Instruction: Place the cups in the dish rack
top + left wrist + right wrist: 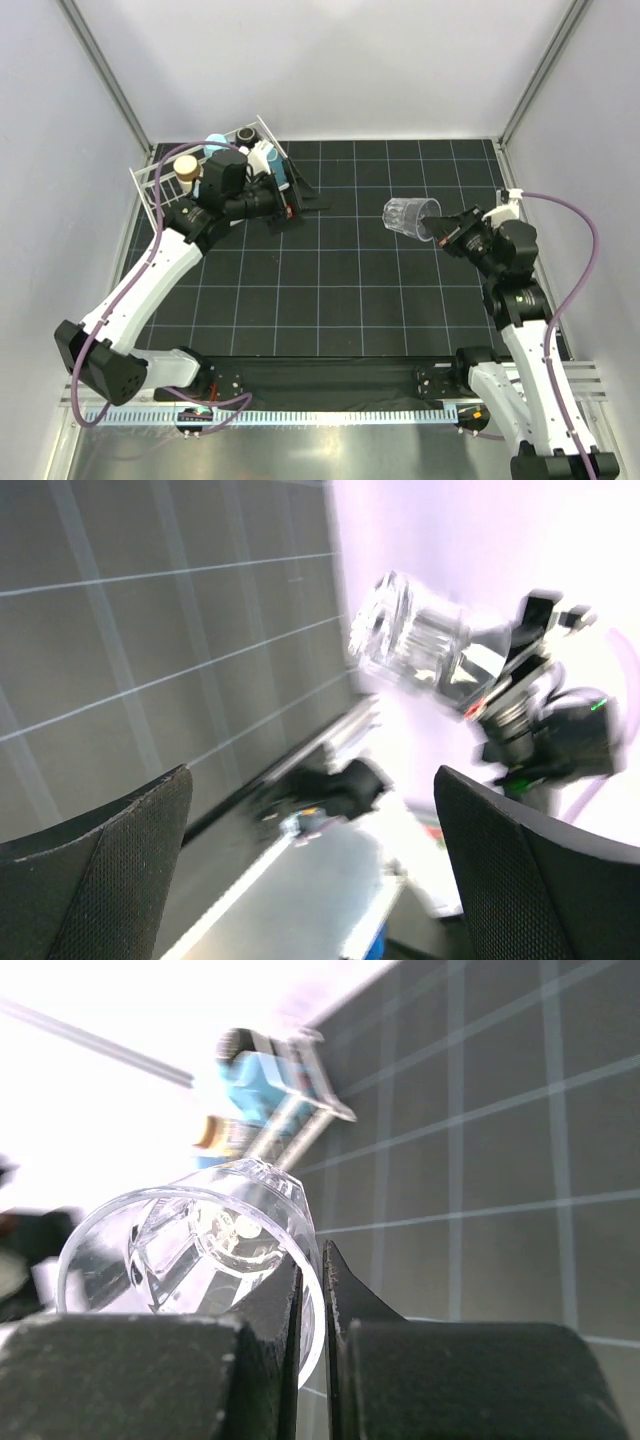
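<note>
The white wire dish rack [148, 190] stands at the back left and holds several cups: a brown cup [186, 166], a light blue cup [215, 146], a black mug [246, 134] and a blue-and-white cup [266, 158]. My right gripper [438, 228] is shut on the rim of a clear glass [408, 215], held tilted above the mat right of centre. In the right wrist view the fingers [345, 1305] pinch the glass wall [190, 1250]. My left gripper [300, 207] is open and empty beside the rack. Its wrist view [312, 772] faces the glass [410, 645].
The black gridded mat [330, 290] covers the table. White walls with metal corner posts enclose the back and sides. The rack with blue cups shows far off in the right wrist view [270, 1085]. The right arm [545, 735] shows blurred in the left wrist view.
</note>
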Robot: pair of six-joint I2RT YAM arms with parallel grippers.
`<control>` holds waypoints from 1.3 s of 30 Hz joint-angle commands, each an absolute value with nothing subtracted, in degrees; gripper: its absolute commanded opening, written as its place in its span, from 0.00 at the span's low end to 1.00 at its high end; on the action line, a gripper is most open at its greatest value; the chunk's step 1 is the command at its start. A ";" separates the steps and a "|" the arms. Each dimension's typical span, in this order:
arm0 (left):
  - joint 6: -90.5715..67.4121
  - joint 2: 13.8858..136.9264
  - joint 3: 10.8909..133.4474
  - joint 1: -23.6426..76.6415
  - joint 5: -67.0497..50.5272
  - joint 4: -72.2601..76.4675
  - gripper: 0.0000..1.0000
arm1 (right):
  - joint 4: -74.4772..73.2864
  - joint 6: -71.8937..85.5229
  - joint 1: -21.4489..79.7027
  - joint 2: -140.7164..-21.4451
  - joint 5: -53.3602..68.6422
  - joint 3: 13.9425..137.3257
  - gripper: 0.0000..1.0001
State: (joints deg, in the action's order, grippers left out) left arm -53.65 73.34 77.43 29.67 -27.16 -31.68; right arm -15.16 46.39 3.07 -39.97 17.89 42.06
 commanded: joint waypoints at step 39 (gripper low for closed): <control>-108.46 86.04 72.42 45.09 -25.75 21.62 1.00 | 1.93 45.70 7.03 -31.38 15.56 43.86 0.04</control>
State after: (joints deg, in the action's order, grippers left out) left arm -107.83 86.11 69.45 44.42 -25.02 21.04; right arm -4.05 45.45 6.55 -31.03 16.43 43.42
